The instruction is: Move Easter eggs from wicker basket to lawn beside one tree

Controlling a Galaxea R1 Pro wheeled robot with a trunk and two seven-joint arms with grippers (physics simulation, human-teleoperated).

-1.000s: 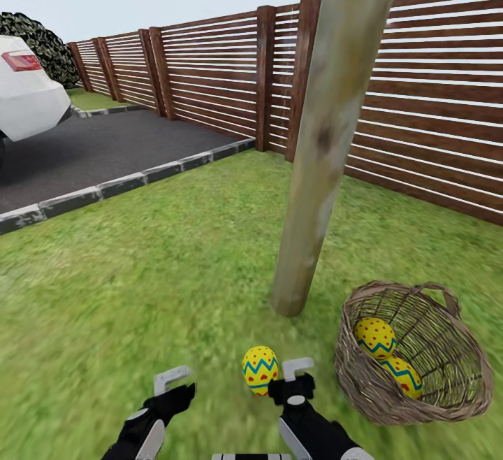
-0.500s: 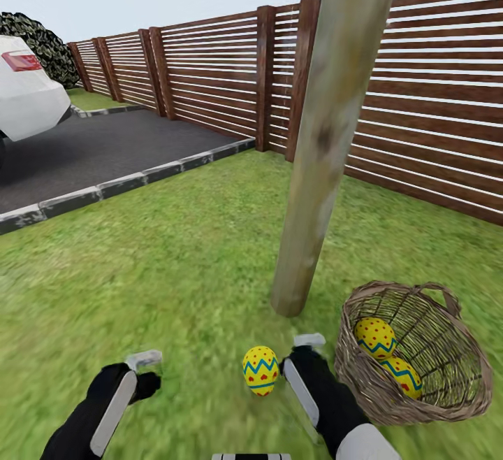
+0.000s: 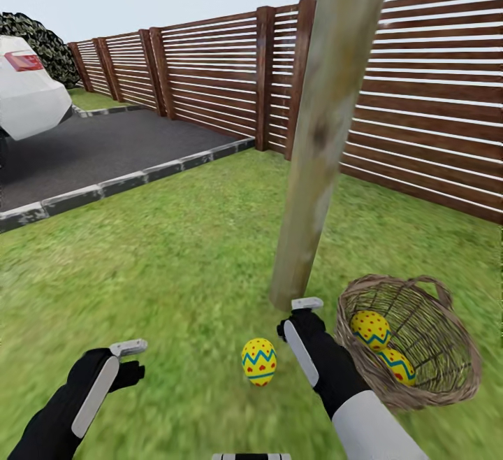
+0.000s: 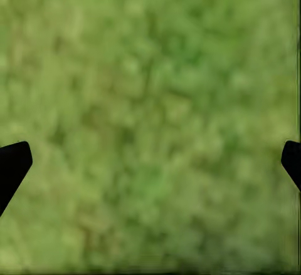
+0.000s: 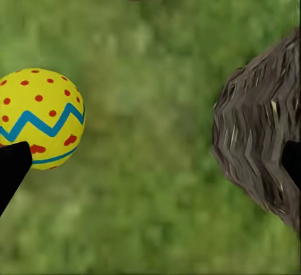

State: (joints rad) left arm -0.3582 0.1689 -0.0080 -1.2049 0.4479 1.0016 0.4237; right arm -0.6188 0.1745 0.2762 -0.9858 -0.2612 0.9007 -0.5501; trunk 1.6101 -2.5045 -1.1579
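A: We log one Easter egg (image 3: 258, 361) out on the lawn (image 3: 175, 264), standing upright near the foot of the tree (image 3: 318, 138), on the near side of the trunk. Yellow shell, red dots, blue zigzag band.

B: Agreed. In the right wrist view we see the same egg (image 5: 39, 118) on the grass, free of the fingers, with the wall of the wicker basket (image 5: 260, 150) on the opposite side and the base of the trunk beyond.

A: The basket (image 3: 409, 341) sits on the grass just right of the trunk. We count two eggs inside it, one spotted egg (image 3: 371, 330) higher against the weave and a second egg (image 3: 398, 366) lower, touching or nearly touching the first.

B: Right gripper (image 3: 302, 314): we place it between the loose egg and the basket, near the trunk's base. Its fingers stand wide apart and hold nothing.

A: Left gripper (image 3: 130, 360) hangs over bare grass, well apart from the egg. In the left wrist view its dark fingertips (image 4: 12, 165) sit at opposite edges, spread wide, empty.

B: Beyond: a dark paved driveway (image 3: 91, 152), a white car (image 3: 24, 93), a slatted wooden fence (image 3: 230, 75).
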